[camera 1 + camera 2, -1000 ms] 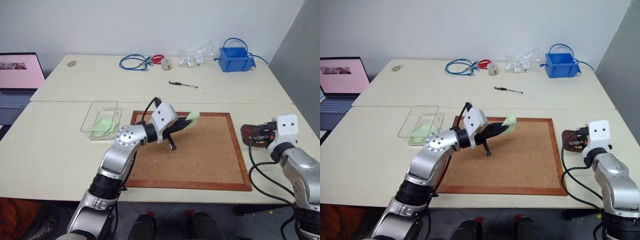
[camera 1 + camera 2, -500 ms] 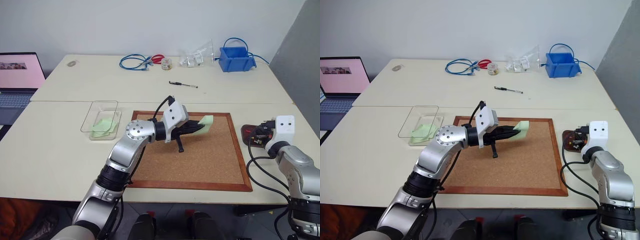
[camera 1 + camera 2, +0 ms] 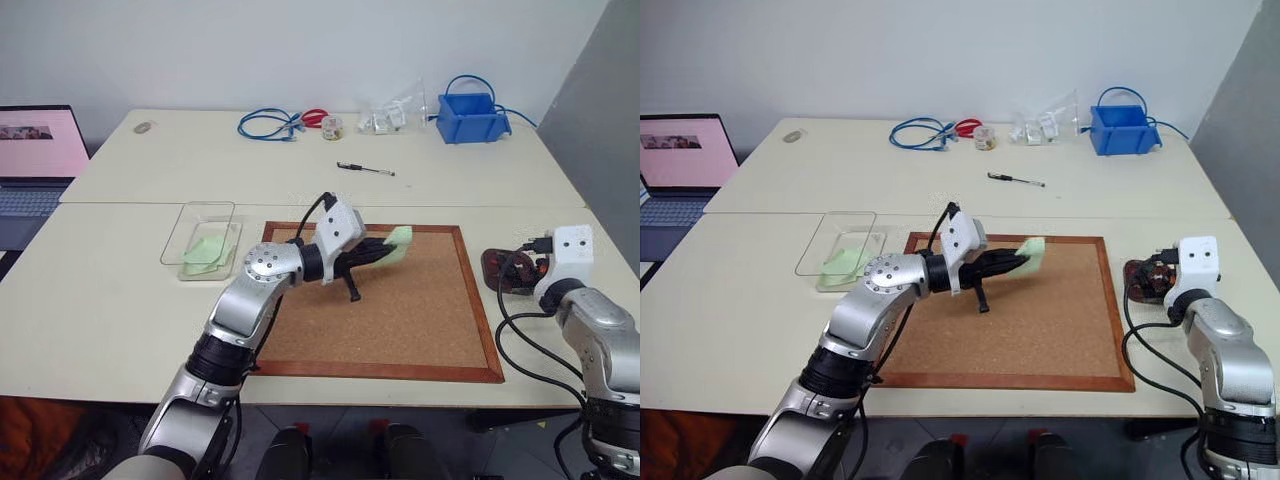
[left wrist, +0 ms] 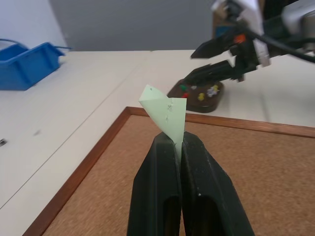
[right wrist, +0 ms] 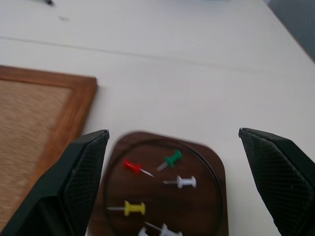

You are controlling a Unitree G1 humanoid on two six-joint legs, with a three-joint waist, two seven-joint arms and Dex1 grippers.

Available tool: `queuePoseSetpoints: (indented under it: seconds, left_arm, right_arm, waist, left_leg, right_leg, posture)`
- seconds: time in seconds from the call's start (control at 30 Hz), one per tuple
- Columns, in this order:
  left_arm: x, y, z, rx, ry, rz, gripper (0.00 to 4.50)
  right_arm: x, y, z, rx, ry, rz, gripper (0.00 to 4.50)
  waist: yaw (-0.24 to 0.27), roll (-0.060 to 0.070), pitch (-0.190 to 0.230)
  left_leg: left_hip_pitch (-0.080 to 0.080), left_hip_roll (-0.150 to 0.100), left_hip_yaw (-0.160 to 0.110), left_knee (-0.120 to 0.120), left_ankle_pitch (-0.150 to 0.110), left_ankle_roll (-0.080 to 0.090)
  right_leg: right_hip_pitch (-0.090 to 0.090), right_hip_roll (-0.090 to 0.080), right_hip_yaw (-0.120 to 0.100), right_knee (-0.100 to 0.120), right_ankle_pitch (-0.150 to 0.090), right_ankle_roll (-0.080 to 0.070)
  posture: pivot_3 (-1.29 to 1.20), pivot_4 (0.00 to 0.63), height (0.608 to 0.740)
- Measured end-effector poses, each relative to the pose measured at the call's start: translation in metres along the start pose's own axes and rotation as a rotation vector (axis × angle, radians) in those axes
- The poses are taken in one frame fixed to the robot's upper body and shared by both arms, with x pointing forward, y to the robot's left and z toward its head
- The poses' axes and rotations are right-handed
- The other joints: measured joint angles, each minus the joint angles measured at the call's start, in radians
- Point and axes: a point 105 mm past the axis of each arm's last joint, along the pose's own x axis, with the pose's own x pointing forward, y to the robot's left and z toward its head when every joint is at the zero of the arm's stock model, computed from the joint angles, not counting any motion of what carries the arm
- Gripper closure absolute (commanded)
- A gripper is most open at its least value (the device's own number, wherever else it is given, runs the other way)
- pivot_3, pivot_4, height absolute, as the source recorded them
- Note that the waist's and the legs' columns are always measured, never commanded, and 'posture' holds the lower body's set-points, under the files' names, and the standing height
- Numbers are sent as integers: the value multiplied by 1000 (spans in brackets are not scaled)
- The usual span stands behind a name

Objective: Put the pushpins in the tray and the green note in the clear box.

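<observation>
Pushpins [image 5: 152, 167], one red-headed and one green-headed, lay in the dark reddish-brown tray [image 5: 216, 169] among white and yellow pins, so that half of the task looked done. The right gripper [image 5: 172, 147] hung just above the tray with its fingers spread wide and empty. The left gripper [image 4: 178, 140] was clenched on the green note [image 4: 167, 114], holding it over the cork board [image 3: 420, 320]. The clear box [image 3: 190, 225], already holding a green slip, sat on the table beside the board, on the robot's left. Carrying the note to that box and letting go seemed the next move.
</observation>
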Motion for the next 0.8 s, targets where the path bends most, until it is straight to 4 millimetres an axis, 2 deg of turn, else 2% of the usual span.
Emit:
queuePoseSetpoints:
  seconds: [0.07, 0.17, 0.23, 0.33, 0.37, 0.47, 0.5, 0.67, 0.8]
  left_arm:
    - [-10, 14, -1, -32, 4, 106, 4500]
    - [-35, 46, 2, -79, -4, 372, 4500]
    - [-60, 68, 2, -92, 12, 581, 4500]
    - [-102, 96, -2, -88, 67, 888, 4500]
    - [-122, 106, -6, -95, 97, 1010, 4500]
    - [-161, 116, -17, -142, 155, 1230, 4500]
    - [-169, 117, -22, -169, 170, 1275, 4272]
    - [-176, 109, -44, -282, 190, 1326, 3336]
    - [-180, 109, -45, -283, 183, 1335, 2517]
  right_arm:
    - [-3, 21, 11, -34, -47, 106, 133]
    - [-14, 66, 32, -12, -128, 377, 133]
    - [-25, 94, 50, 2, -185, 564, 133]
    - [-42, 120, 71, -28, -241, 781, 133]
    - [-47, 128, 78, -31, -255, 847, 133]
    - [-53, 143, 86, -26, -270, 954, 133]
    - [-52, 147, 89, -25, -274, 976, 94]
    - [-39, 156, 84, -12, -246, 990, 84]
    - [-34, 155, 81, 7, -235, 979, 84]
  waist:
    - [0, 0, 0]
    - [0, 0, 0]
    - [1, 0, 0]
    - [5, -1, 0]
    - [5, -1, 0]
    - [6, -2, 1]
    - [6, -2, 1]
    - [13, -4, 1]
    - [10, -4, 1]
  left_leg:
    - [0, 0, 0, 0, 0, 0]
    - [0, 0, -1, 0, 0, 0]
    - [0, 0, -1, 1, 0, 0]
    - [-1, 0, -2, 1, 0, 0]
    - [-1, 0, -3, 1, 0, 0]
    - [-1, 0, -3, 1, 0, 0]
    - [-1, 0, -3, 1, 0, 0]
    - [-2, -1, -3, 1, 0, 0]
    - [-2, -1, -3, 0, 0, 0]
  right_leg:
    - [0, 0, 0, 0, 0, 0]
    - [0, 0, -1, 0, 0, 0]
    - [0, 0, -1, 0, 0, 0]
    - [1, -1, -2, -1, 0, 0]
    - [1, -1, -2, -1, 0, 0]
    - [1, -1, -3, -1, 0, 0]
    - [1, -1, -3, -1, 0, 0]
    - [0, -3, -3, -2, 0, 0]
    - [0, -2, -3, -2, 0, 0]
  posture:
    - [0, 150, 740]
    - [0, 150, 740]
    - [0, 150, 740]
    - [0, 150, 740]
    - [0, 150, 740]
    - [0, 150, 740]
    - [0, 150, 740]
    - [0, 150, 740]
    - [0, 150, 740]
